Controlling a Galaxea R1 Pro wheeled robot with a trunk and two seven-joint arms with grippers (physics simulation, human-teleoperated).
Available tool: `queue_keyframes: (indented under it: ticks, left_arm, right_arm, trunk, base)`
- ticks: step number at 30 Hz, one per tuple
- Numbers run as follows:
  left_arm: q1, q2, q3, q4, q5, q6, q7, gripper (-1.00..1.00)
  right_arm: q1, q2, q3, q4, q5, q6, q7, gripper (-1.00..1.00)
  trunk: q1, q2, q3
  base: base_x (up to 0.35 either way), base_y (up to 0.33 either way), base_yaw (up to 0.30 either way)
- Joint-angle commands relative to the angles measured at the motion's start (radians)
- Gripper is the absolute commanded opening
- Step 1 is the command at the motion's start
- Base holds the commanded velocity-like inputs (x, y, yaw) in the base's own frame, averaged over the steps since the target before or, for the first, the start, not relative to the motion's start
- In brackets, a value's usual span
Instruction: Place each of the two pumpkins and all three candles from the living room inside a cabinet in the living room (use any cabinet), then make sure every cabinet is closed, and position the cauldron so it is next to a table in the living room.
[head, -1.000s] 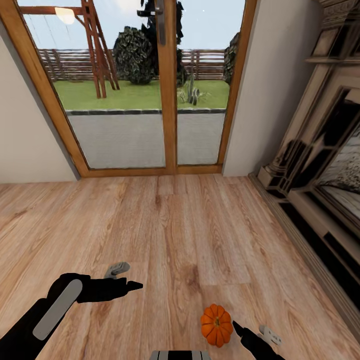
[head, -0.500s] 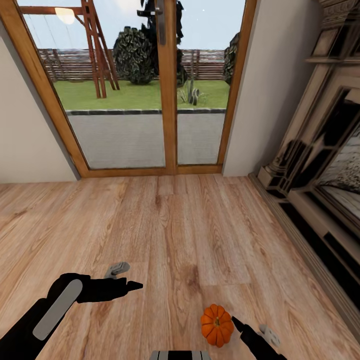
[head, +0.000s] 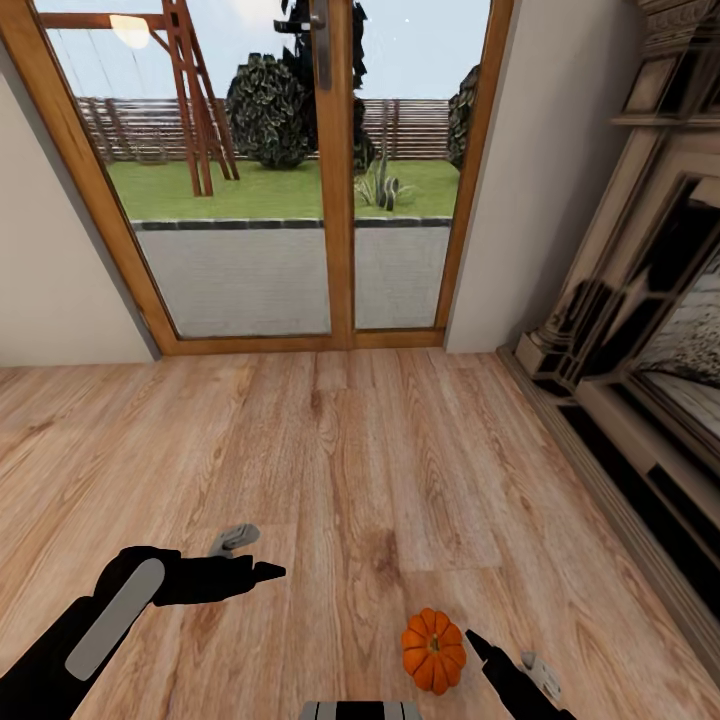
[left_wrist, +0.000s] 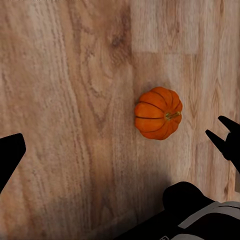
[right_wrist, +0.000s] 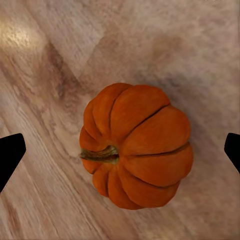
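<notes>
Far left of the head view: pale wall, then a wood-framed glass door (head: 335, 180) onto a lawn with a fence and a dark shrub beyond.

Low left: left gripper (head: 255, 556) was held out over the wooden floor (head: 330, 450), black arm with a grey strip along it. Black fingers pointed right, spread with a clear gap between them, nothing in the gap. In the left wrist view a black fingertip (left_wrist: 10, 152) sat at one edge, floor boards under it, and the pumpkin (left_wrist: 158, 113) lay on the boards further off with the right gripper's dark tips (left_wrist: 226, 135) just past it.

Centre, low: the pumpkin (head: 434, 650) sat on the floor, orange, ribbed, short stem. It sat upright, stem pointing sideways in the right wrist view. Well apart from the left gripper.

Just right of it: right gripper (head: 505, 652), black finger tip near the pumpkin's right flank, a grey part of the gripper's body further right. Contact could not be told from the head view. In the right wrist view the pumpkin (right_wrist: 136, 145) lay between two black fingertips (right_wrist: 9, 155) at opposite edges, jaws wide apart, gaps visible on both sides, not gripping.

Far right: a pale carved fireplace surround (head: 620, 300) with a dark opening ran along the wall.
</notes>
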Motion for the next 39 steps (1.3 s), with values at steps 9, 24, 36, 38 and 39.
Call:
queue_keyframes:
  ticks: [9,24,36,38,39]
  left_arm:
    - [-0.001,0.000,-0.001,0.000,-0.008,0.002,-0.008,1.00]
    - [-0.001,0.000,0.000,0.000,-0.007,0.002,-0.008,1.00]
    - [-0.001,0.001,0.001,-0.002,0.004,0.002,-0.008,1.00]
    - [-0.001,0.001,0.001,-0.002,0.004,0.002,-0.008,1.00]
    - [0.000,0.000,0.001,-0.002,0.004,0.002,-0.008,1.00]
  right_arm:
    - [0.000,0.003,0.010,-0.001,-0.005,-0.005,-0.002,1.00]
    - [0.000,0.003,0.008,0.002,-0.008,0.035,-0.020,1.00]
    - [0.000,0.000,0.011,0.001,-0.003,0.039,-0.015,1.00]
    - [0.000,0.001,0.012,0.000,-0.002,0.039,-0.014,1.00]
    - [0.000,0.001,0.013,0.000,-0.001,0.039,-0.014,1.00]
  trunk:
    - [0.000,0.000,-0.001]
    - [0.000,0.000,-0.001]
    - [0.004,-0.002,-0.036]
    - [0.005,-0.003,-0.043]
    - [0.005,-0.003,-0.047]
  base:
    - [0.000,0.000,0.000]
    - [0.000,0.000,0.000]
    - [0.000,0.000,0.000]
    - [0.000,0.000,0.000]
    - [0.000,0.000,0.000]
